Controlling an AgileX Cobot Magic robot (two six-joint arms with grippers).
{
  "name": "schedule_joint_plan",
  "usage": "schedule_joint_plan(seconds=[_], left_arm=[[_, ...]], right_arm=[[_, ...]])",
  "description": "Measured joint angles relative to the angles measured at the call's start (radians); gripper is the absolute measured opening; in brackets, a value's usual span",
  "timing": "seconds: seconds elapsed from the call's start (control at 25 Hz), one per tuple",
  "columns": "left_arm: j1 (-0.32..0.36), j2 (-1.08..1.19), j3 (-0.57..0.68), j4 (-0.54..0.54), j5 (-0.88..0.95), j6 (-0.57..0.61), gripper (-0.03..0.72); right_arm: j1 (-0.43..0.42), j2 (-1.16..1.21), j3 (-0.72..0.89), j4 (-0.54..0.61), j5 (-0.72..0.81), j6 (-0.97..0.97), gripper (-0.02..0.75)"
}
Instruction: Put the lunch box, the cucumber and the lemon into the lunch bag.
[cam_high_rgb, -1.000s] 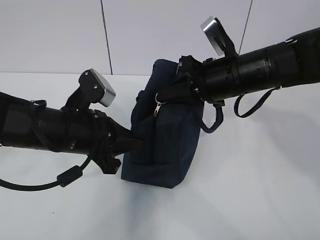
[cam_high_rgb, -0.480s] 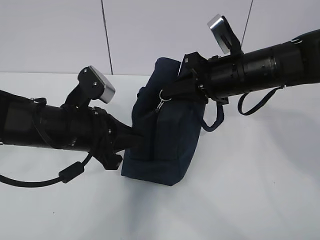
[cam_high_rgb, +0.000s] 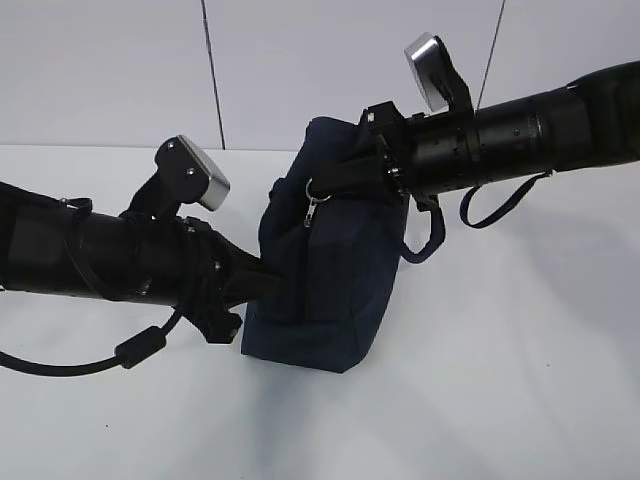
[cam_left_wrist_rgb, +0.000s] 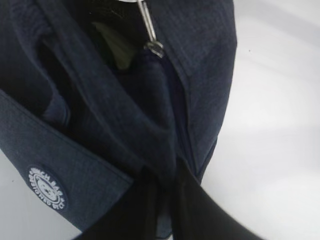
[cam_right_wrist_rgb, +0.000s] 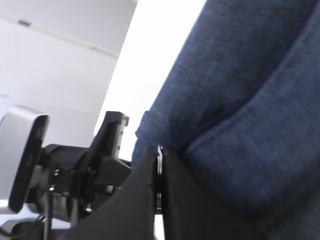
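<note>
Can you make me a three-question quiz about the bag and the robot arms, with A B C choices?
1. Where is the round white logo?
A. on the lunch bag
B. on the table
C. on the wall

2. What colour is the lunch bag?
A. red
B. dark navy
C. yellow

3. What is the left end effector doing?
A. hanging wide open above the table
B. pinching the bag's fabric
C. lifting a cup

Answers: 1 A, the logo sits on the bag's fabric in the left wrist view. 2 B, every view shows dark blue cloth. 3 B, its fingers close on a fold of the bag.
</note>
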Motion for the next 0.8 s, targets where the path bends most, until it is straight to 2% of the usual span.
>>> schedule_joint_plan(seconds=[0.12,0.36,0.8], left_arm=[[0.000,0.000,0.000,0.002,-0.002,0.000,0.013],[0.000,0.000,0.000,0.004,-0.007,0.000,0.012],[0.000,0.000,0.000,0.003,-0.031,0.000,0.012]], right_arm=[[0.000,0.046,-0.065,-0.025,0.050,0.000,0.020],[-0.001,0.150,-0.252,-0.155,0.180,0.099,0.020],[-0.001,0.301,-0.523,-0.343,0.263,0.279,0.020]])
